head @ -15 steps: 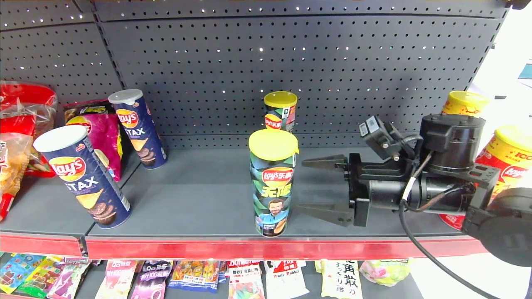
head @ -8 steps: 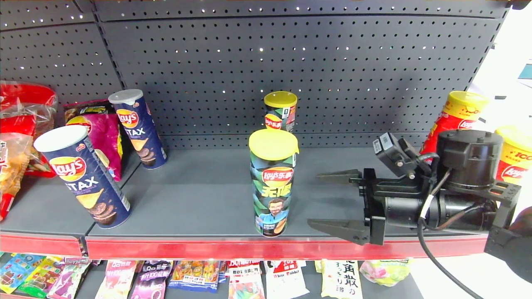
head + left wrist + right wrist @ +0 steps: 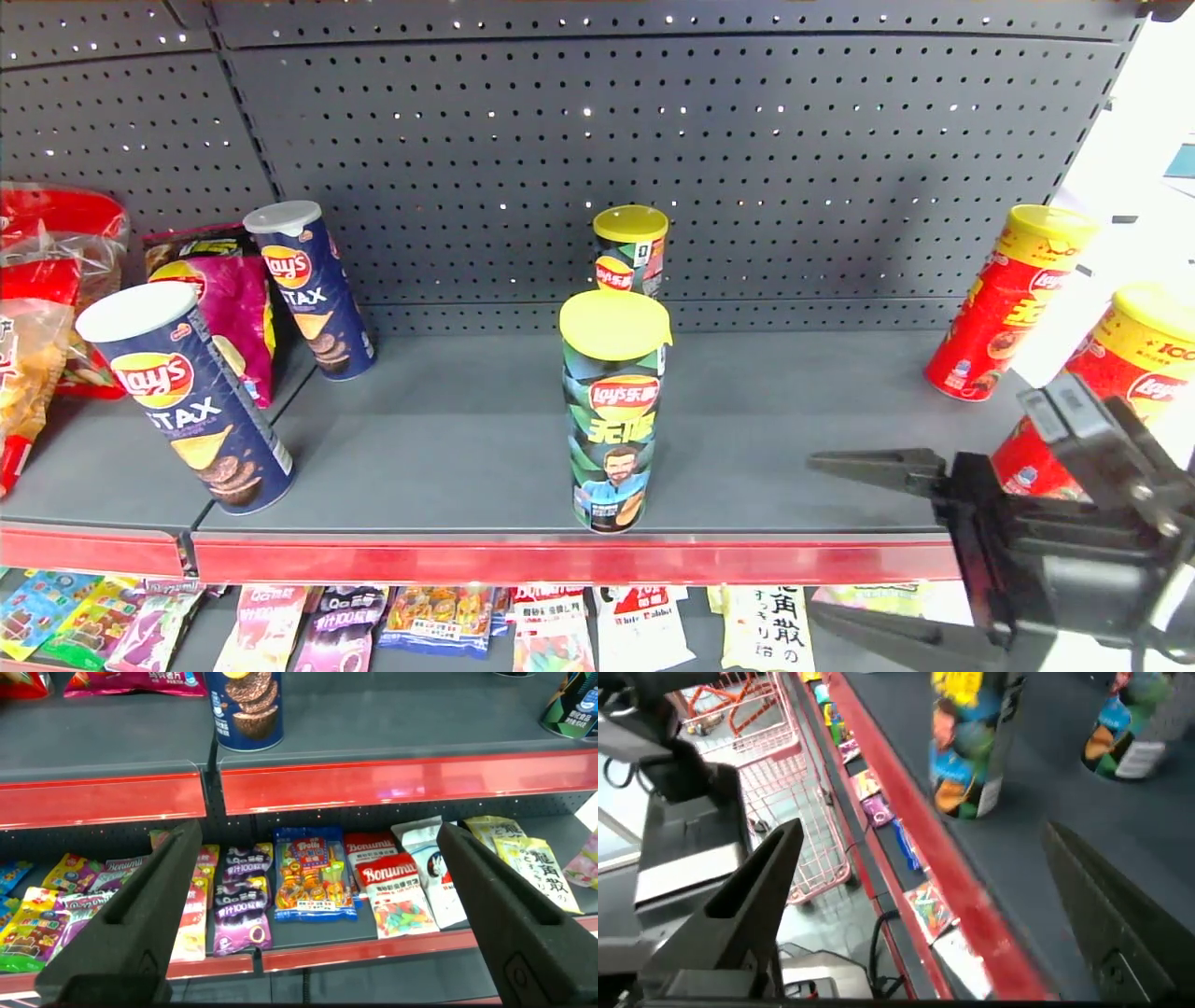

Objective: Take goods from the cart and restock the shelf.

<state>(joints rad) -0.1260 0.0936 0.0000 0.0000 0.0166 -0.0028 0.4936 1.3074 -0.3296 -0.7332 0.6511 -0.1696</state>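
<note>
The right gripper (image 3: 814,534) is hanging in front of the shelf's (image 3: 448,439) red front rail (image 3: 560,558) with its two fingers spread wide and nothing between them; one finger is lying level with the shelf board, the other is showing below the rail. The front green chip canister (image 3: 613,420) is standing upright at the shelf's front edge, well apart from those fingertips on the robot's left, and a second green canister (image 3: 630,247) is standing behind it near the pegboard. The gripper's body is covering the base of the nearer red canister (image 3: 1111,373). The left gripper (image 3: 318,829) is also gaping wide and holding nothing, facing the candy packets (image 3: 313,877) on the lower shelf. A blue canister (image 3: 248,709) is being cut off above it. The wire cart (image 3: 785,765) is showing past the right gripper's finger; its contents are hard to make out.
</note>
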